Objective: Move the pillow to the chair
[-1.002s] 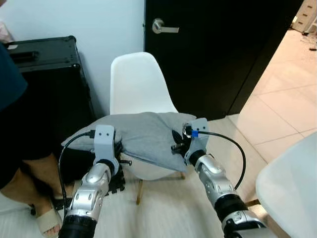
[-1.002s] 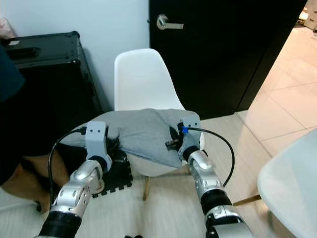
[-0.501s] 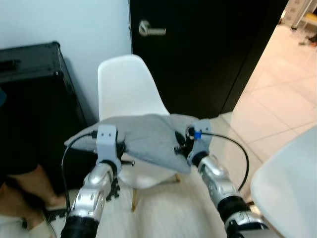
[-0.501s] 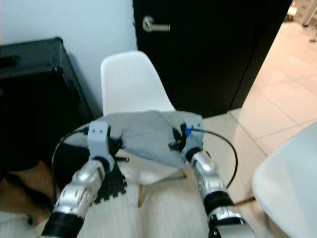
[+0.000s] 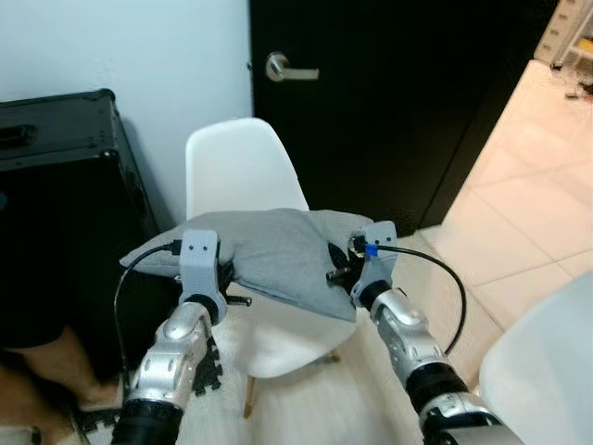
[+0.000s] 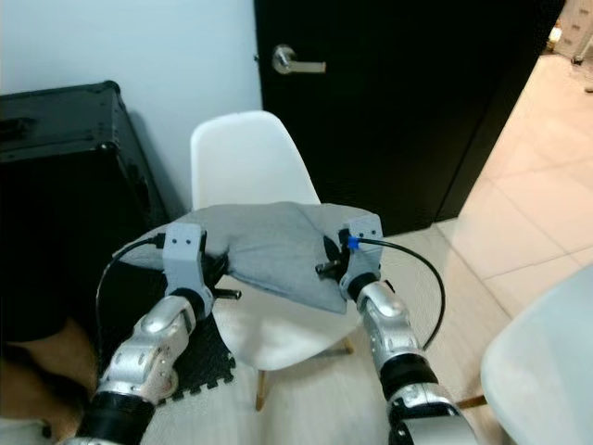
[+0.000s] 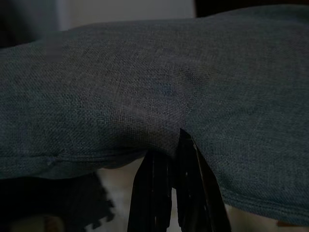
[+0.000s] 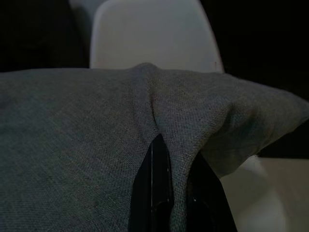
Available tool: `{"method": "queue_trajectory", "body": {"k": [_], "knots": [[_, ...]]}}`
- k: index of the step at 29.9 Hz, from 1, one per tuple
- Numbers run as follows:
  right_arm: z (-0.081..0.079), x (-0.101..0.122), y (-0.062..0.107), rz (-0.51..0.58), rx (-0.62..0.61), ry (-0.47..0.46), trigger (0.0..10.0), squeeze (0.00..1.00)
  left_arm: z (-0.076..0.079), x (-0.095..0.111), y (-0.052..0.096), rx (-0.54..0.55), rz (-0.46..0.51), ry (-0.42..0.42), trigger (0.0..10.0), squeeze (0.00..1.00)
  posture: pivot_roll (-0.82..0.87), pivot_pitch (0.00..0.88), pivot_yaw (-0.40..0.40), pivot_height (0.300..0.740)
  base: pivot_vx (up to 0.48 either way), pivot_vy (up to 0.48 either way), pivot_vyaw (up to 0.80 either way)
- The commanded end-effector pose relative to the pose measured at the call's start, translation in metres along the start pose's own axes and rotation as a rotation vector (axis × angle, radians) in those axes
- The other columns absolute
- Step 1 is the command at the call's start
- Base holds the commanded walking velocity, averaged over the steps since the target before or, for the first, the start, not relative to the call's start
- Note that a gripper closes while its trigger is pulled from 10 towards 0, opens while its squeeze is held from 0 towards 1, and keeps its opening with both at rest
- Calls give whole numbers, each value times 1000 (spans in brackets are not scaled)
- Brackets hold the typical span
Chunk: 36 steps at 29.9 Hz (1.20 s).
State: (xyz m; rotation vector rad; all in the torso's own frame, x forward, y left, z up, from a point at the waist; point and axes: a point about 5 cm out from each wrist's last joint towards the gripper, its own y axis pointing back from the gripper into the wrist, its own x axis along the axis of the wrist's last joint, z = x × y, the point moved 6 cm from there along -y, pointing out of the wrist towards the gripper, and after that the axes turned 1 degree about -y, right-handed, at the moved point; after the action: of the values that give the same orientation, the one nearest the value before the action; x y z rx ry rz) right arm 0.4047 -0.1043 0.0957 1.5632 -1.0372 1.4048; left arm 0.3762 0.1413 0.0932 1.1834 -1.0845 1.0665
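A grey pillow (image 5: pixel 269 250) hangs in the air between both grippers, just above the seat of a white shell chair (image 5: pixel 243 167). My left gripper (image 5: pixel 220 276) is shut on the pillow's near left edge; the fabric (image 7: pixel 159 111) bunches over its black fingers (image 7: pixel 188 193) in the left wrist view. My right gripper (image 5: pixel 335 264) is shut on the pillow's near right edge, cloth (image 8: pixel 87 145) folded around its fingers (image 8: pixel 157 193) in the right wrist view. The chair's backrest (image 8: pixel 149 34) rises behind the pillow. The chair's seat (image 5: pixel 278 338) shows below it.
A black case (image 5: pixel 65 167) stands left of the chair against the white wall. A dark door (image 5: pixel 371 93) with a lever handle (image 5: pixel 283 68) is behind it. A second white chair (image 5: pixel 547 371) is at the right. A person's leg (image 5: pixel 37 371) is at the lower left, and a black foam mat (image 5: pixel 208 362) lies on the floor.
The camera has shifted; the chair now sits closer and more directly under the pillow. Both grippers keep their hold on the pillow.
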Motion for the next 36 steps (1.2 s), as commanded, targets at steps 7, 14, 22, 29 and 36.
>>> {"method": "queue_trajectory", "body": {"k": [7,14,22,29,36], "knots": [[20,8,5,36,-60,1,10000,0,-16,5,1,57,23,8,10000,0,45,67,-32,740,323,0,0],[22,8,5,38,-66,1,10000,0,-15,5,0,53,21,9,10000,0,44,66,-28,740,321,0,0],[25,7,6,33,-78,5,10000,0,-10,4,-2,31,17,-23,10000,0,44,77,-21,740,78,0,0],[24,8,3,33,-81,10,10000,0,-9,6,-4,29,22,-46,10000,0,47,94,-18,740,0,0,0],[23,8,-1,9,-78,76,10000,0,-13,7,-10,41,27,-100,10000,0,49,130,-25,740,0,0,0]]}}
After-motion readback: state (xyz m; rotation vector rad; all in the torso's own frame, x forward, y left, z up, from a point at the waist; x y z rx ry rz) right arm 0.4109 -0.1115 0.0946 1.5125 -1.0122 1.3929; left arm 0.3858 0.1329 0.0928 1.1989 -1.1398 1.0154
